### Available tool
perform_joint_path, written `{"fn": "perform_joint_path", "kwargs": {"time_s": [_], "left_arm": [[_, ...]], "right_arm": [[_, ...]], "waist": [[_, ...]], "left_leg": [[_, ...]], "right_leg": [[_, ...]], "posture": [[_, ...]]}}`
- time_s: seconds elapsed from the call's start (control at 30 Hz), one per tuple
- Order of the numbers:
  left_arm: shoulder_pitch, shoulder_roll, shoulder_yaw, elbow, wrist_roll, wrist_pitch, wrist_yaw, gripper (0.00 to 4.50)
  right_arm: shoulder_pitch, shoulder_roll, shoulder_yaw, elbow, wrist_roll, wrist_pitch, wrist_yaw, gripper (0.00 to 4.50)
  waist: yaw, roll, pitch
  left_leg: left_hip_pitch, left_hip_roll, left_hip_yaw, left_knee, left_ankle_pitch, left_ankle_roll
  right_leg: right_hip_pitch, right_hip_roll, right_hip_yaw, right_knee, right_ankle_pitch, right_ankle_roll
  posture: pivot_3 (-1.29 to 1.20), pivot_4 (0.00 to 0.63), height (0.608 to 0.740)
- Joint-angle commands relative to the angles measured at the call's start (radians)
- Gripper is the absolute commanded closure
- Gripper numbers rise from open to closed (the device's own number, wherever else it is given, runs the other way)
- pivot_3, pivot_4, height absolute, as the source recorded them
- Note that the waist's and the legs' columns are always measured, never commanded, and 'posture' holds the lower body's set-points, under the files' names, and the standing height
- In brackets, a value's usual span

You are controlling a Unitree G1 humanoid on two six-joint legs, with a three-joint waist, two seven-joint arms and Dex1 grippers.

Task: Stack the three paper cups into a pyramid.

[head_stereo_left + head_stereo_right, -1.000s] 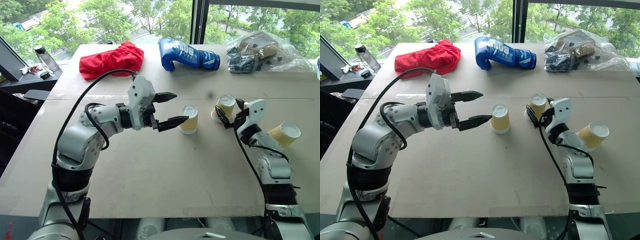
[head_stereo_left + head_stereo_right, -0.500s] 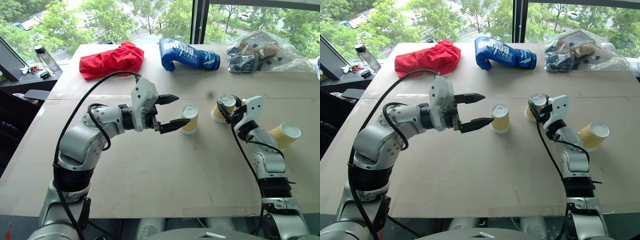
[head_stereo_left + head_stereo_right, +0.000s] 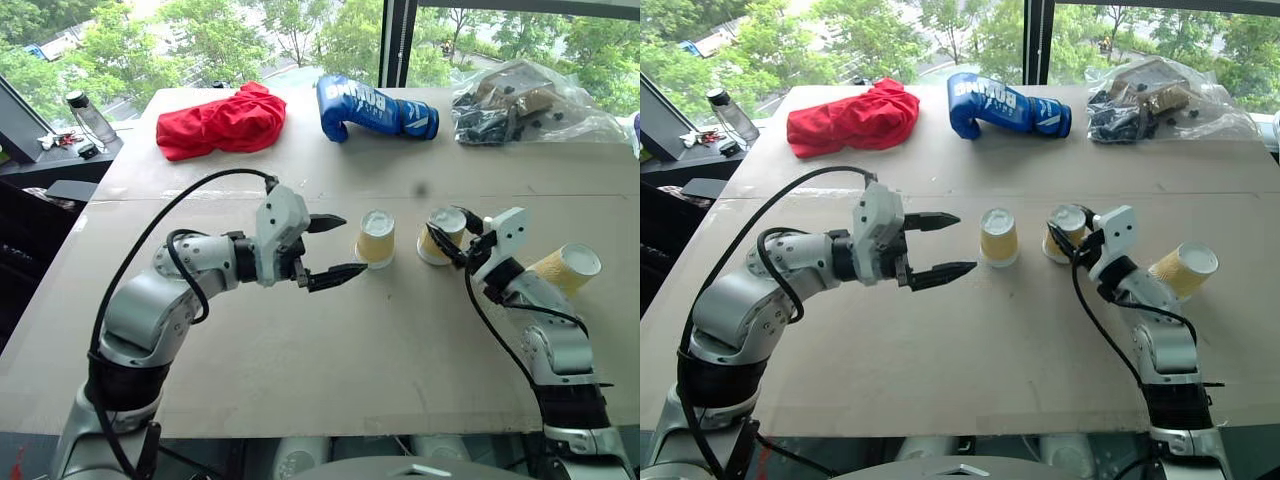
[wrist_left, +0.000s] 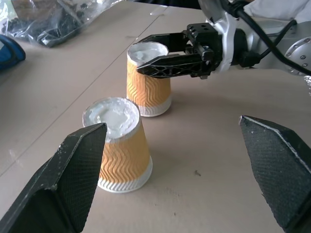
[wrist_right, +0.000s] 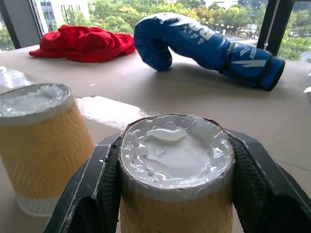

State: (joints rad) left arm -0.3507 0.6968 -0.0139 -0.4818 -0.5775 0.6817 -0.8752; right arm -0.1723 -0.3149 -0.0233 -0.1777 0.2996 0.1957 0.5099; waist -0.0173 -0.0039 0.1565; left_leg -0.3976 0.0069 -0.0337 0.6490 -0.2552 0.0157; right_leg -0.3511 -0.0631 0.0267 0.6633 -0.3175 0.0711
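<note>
Three paper cups [image 3: 376, 238] [image 3: 442, 234] [image 3: 566, 268] — one red cloth [image 3: 220, 120], one blue boxing glove [image 3: 372, 108], one plastic bag [image 3: 520, 100].

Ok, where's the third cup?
In the left eye view the third cup stands at the table's right edge, just right of the right gripper, which is shut on the middle cup.

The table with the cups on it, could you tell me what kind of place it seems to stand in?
Probably an upper-floor lab or test room: the cardboard-covered table stands against big windows over treetops, with odd props on it, a blue boxing glove, a red cloth and a plastic bag.
</note>
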Motion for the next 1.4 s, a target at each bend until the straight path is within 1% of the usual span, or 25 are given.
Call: {"fn": "perform_joint_path", "kwargs": {"time_s": [0.03,0.3,0.53,0.6,0.67,0.7,0.9,1.07,1.2,1.3,1.4], "left_arm": [[0.011,0.014,0.042,-0.060,-0.025,-0.013,0.004,0.00],[0.025,0.020,0.050,-0.063,-0.025,-0.015,0.019,0.00],[0.025,0.020,0.048,-0.062,-0.025,-0.021,0.027,0.00],[0.026,0.020,0.047,-0.062,-0.023,-0.024,0.028,0.00],[0.026,0.018,0.048,-0.062,-0.024,-0.026,0.031,0.00],[0.028,0.017,0.048,-0.063,-0.024,-0.027,0.033,0.00],[0.032,0.015,0.048,-0.070,-0.029,-0.027,0.042,0.00],[0.015,0.005,0.042,-0.074,-0.042,-0.022,0.046,0.00],[-0.031,-0.011,0.025,-0.055,-0.054,-0.021,0.034,0.00],[-0.076,-0.042,-0.002,-0.031,-0.065,-0.023,0.023,0.00],[-0.129,-0.077,-0.038,-0.005,-0.060,-0.027,0.010,0.00]], "right_arm": [[0.010,-0.012,0.031,-0.051,0.011,0.024,0.033,2.27],[-0.029,0.023,0.073,-0.014,-0.025,0.008,0.019,2.27],[-0.057,0.040,0.084,0.025,-0.041,0.000,0.013,2.27],[-0.054,0.038,0.085,0.024,-0.036,0.006,0.022,1.26],[-0.053,0.038,0.081,0.020,-0.031,0.010,0.025,0.49],[-0.053,0.038,0.078,0.019,-0.030,0.009,0.025,0.02],[-0.044,0.026,0.046,-0.009,-0.028,-0.009,0.019,0.02],[0.015,-0.014,0.002,-0.082,0.009,-0.005,0.043,0.02],[0.123,-0.082,-0.064,-0.193,0.076,0.001,0.097,0.02],[0.168,-0.104,-0.108,-0.247,0.082,-0.024,0.086,0.02],[0.188,-0.106,-0.158,-0.291,0.068,-0.042,0.042,0.02]], "waist": [[0.001,0.000,0.000],[0.000,0.000,0.000],[0.000,0.000,0.000],[0.000,0.000,0.000],[0.000,0.000,0.000],[0.001,0.000,0.000],[0.001,0.000,0.000],[0.005,0.000,0.000],[0.007,0.000,0.001],[0.005,0.000,0.001],[0.002,0.000,0.001]], "left_leg": [[0.000,0.000,0.000,0.000,0.000,0.000],[0.000,0.000,0.000,0.000,0.000,0.000],[0.000,0.000,0.000,0.000,0.000,0.000],[0.000,0.000,0.000,0.000,0.000,0.000],[0.000,0.000,0.000,0.000,0.000,0.000],[0.000,0.000,0.000,0.000,0.000,0.000],[0.000,0.000,0.000,0.000,0.000,0.000],[0.000,0.000,0.000,0.000,0.000,0.000],[0.000,0.000,-0.001,0.000,0.000,0.000],[-0.001,0.000,0.000,0.000,0.000,0.000],[0.000,-0.001,0.000,0.001,0.000,0.000]], "right_leg": [[0.000,0.000,0.000,0.000,0.000,0.000],[0.000,0.000,0.000,0.000,0.000,0.000],[0.000,0.000,0.000,0.000,0.000,0.000],[0.000,0.000,0.000,0.000,0.000,0.000],[0.000,0.000,0.000,0.000,0.000,0.000],[0.000,0.000,0.000,0.000,0.000,0.000],[0.000,0.000,0.000,0.000,0.000,0.000],[0.000,0.000,0.000,0.000,0.000,0.000],[0.000,0.000,-0.001,0.000,0.000,0.000],[0.000,0.000,-0.001,0.000,0.000,0.000],[0.000,0.000,0.000,0.000,0.000,0.000]], "posture": [[0.00,0.150,0.740],[0.00,0.150,0.740],[0.00,0.150,0.740],[0.00,0.150,0.740],[0.00,0.150,0.740],[0.00,0.150,0.740],[0.00,0.150,0.740],[0.00,0.150,0.740],[0.00,0.150,0.740],[0.00,0.150,0.740],[0.00,0.150,0.740]]}}
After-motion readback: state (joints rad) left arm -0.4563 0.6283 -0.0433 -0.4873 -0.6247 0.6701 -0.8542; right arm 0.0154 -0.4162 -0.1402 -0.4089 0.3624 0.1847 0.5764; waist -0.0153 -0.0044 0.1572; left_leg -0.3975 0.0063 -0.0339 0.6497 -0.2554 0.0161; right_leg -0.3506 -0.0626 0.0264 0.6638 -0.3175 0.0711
